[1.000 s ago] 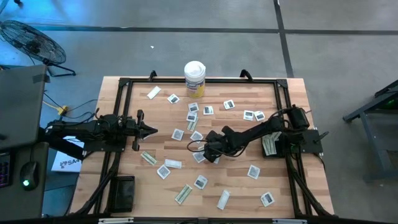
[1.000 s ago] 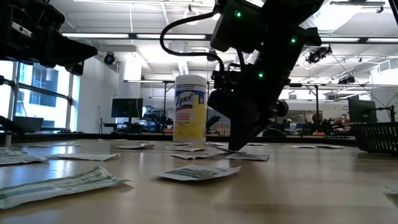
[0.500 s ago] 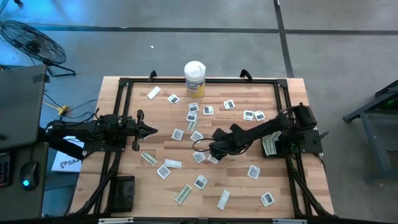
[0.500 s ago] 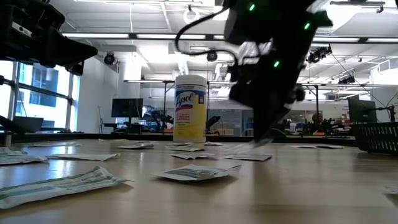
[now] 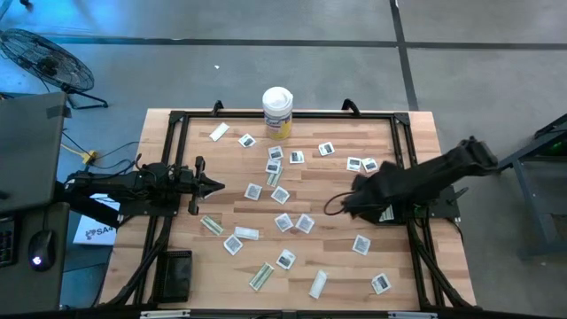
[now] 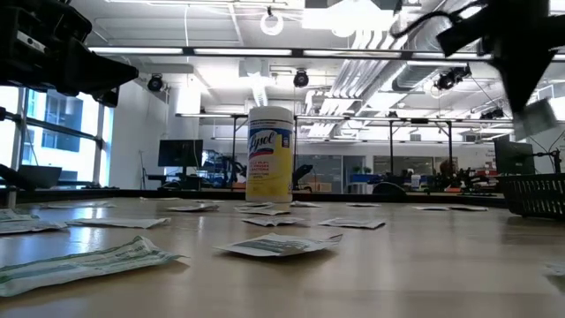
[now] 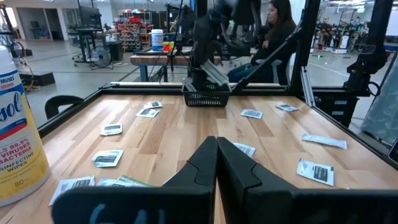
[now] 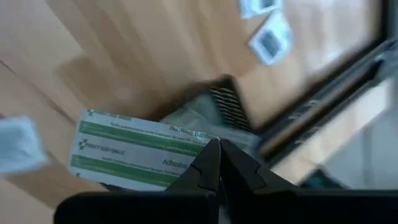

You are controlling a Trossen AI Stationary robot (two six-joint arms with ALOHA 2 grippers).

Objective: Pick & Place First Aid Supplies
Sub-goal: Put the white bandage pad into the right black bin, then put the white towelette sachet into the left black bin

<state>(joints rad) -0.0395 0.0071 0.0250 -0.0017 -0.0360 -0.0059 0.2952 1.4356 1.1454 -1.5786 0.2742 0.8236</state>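
Right gripper (image 8: 217, 152): fingers pinched on a green-striped oblong white bandage wrapper (image 8: 134, 155), above the small black mesh basket (image 5: 387, 211) near the bench's right edge | Left gripper (image 5: 215, 185): fingers pressed together, holding nothing, at the left edge | Remaining flat white packets (image 5: 283, 221): scattered across the wooden bench (image 5: 337, 257) | Tall white canister with yellow label (image 5: 277, 112): upright at the far edge.
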